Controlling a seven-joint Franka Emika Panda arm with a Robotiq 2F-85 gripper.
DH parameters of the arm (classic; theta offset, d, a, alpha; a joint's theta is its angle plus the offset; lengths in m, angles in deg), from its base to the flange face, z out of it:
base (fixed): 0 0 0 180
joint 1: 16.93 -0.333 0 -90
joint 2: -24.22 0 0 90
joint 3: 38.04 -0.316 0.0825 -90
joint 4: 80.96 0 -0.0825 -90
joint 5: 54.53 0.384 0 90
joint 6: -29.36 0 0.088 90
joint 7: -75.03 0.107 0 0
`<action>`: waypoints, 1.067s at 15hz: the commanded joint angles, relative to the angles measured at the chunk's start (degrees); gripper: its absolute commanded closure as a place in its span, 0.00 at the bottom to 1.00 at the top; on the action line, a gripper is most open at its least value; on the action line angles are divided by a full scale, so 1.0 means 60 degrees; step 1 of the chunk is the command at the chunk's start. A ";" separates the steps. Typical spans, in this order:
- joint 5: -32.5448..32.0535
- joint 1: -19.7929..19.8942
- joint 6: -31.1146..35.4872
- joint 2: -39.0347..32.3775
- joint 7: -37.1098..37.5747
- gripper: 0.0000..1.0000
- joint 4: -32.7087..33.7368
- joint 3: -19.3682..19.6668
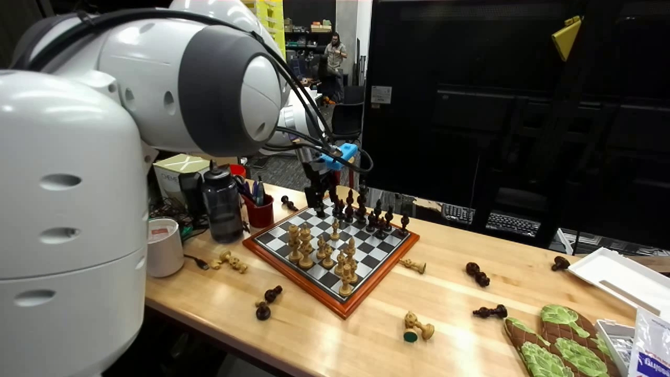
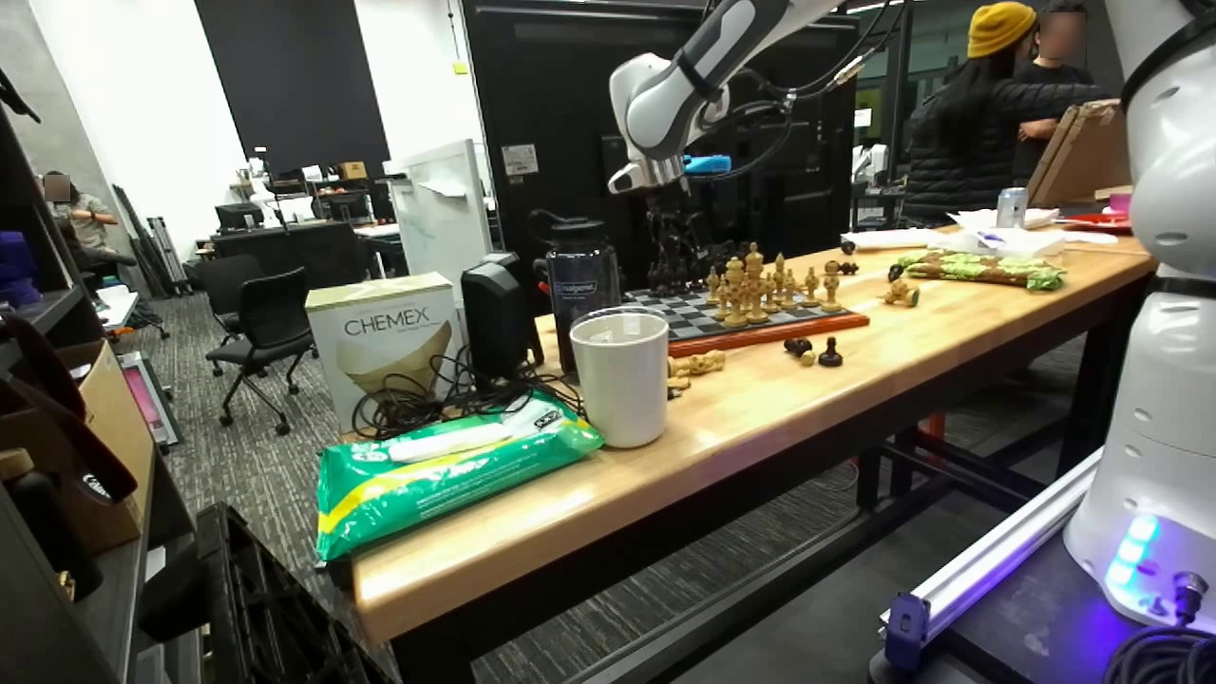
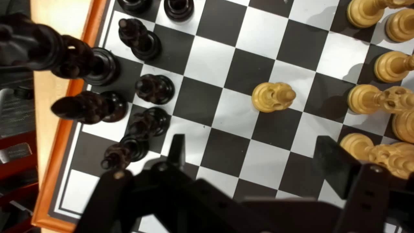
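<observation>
**Likely light, easily tipped**

Jaws apart, holding nothing, the tool [image 3: 254, 153] hangs over the chessboard [image 3: 194, 98]; a lone pale piece [image 3: 273, 97] stands near mid-board. It looks stiff, slick (lacquered wood, perhaps), best pinched around the body.

In an exterior view, box [image 2: 380, 328] reads "CHEMEX" on its side; in an exterior view its top [image 1: 184, 163] bears a large "X". Bottle [image 2: 581, 266] reads "nalgene". White label [image 1: 381, 95] on black panel [image 1: 445, 63]: print too small. Green packet [image 2: 456, 475], plastic bag [image 1: 651, 335]: lettering unclear.
</observation>
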 commanded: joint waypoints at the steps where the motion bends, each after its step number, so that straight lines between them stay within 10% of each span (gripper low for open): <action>1: 0.0732 0.0176 0.0431 0.0752 -0.0672 0.00 -0.0748 0.0144; 9: 0.1594 0.0341 0.0802 0.1193 -0.1307 0.00 -0.1440 0.0437; 10: 0.1676 0.0345 0.0860 0.1196 -0.1400 0.24 -0.1498 0.0465; 16: 0.1749 0.0303 0.0944 0.1180 -0.1626 0.62 -0.1674 0.0548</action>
